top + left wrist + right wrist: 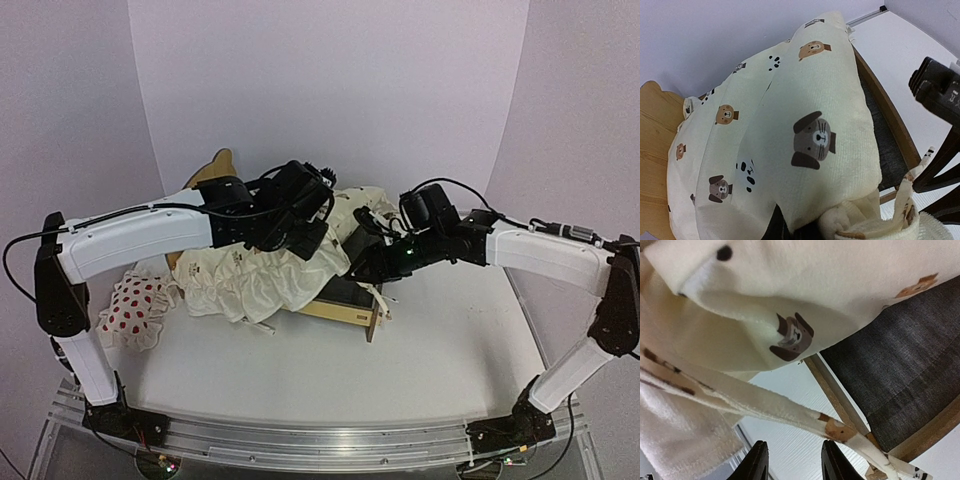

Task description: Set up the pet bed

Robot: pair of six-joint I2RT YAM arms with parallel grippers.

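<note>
On the tabletop [430,350] the pet bed [345,310] sits half under the cushion [255,275], which the left claw [308,243] seems clamped on, while the right claw [797,462], jaws apart, waits just beside a cushion tie [790,415]: a shallow pinch could miss it, or tugging could drag the bed.

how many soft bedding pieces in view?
2. Cream cushion draped over the wooden bed frame; red-spotted pillow on the table, far left. More could be hidden under the cushion.
</note>
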